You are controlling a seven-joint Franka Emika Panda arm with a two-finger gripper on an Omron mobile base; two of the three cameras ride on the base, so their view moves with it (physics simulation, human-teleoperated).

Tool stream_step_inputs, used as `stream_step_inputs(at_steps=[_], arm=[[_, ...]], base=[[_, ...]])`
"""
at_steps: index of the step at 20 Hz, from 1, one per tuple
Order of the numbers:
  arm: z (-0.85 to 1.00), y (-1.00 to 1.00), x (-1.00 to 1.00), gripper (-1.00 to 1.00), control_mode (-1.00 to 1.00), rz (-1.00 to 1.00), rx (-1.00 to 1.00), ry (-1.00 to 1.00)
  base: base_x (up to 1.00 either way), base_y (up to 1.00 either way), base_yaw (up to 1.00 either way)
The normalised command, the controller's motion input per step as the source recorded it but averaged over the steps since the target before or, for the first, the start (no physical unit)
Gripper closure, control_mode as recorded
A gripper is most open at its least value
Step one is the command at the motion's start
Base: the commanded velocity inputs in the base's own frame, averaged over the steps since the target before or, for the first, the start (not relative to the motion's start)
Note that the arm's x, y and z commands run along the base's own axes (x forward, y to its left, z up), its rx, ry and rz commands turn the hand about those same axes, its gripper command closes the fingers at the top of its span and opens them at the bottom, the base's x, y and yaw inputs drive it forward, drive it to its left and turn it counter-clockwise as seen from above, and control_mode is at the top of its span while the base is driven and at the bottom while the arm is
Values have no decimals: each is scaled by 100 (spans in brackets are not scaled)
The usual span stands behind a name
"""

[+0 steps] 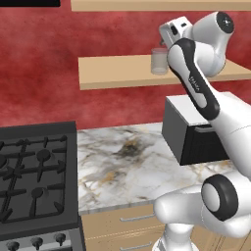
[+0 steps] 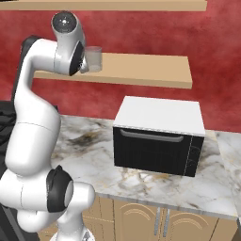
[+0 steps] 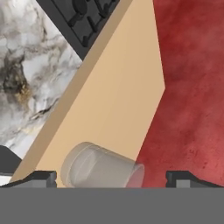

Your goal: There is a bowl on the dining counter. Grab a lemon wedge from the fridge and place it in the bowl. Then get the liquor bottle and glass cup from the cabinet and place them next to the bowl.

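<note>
The glass cup (image 1: 159,61) (image 2: 94,59) stands upright on the light-wood cabinet shelf (image 1: 117,73) (image 2: 141,73) against the red wall. My hand (image 1: 174,30) is raised to shelf height, just right of the cup in the left base view. In the hand view the cup (image 3: 100,168) lies between the two dark fingertips (image 3: 41,177), and my gripper (image 3: 111,180) is open, its jaws wide on either side of the cup and apart from it. The shelf board (image 3: 113,100) stretches away beyond the cup. In the right base view my arm hides part of the cup.
A black microwave with a white top (image 1: 196,139) (image 2: 157,136) sits on the marble wall counter (image 1: 122,166) under the shelf. A black gas stove (image 1: 34,176) is at the left. A second wood shelf (image 1: 162,5) runs above.
</note>
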Motion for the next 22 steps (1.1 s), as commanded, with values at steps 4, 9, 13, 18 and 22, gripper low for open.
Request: stream_step_inputs(at_steps=[4,9,13,18,22], arm=[[-8,0,19,-100,-100,0,0,0],[-8,0,17,-100,-100,0,0,0],[-8,-2,17,-100,-100,0,0,0],[-9,-8,15,-100,-100,0,0,0],[-8,-12,15,-100,-100,0,0,0]], base=[[0,0,0],[0,0,0],[0,0,0],[0,0,0],[0,0,0]])
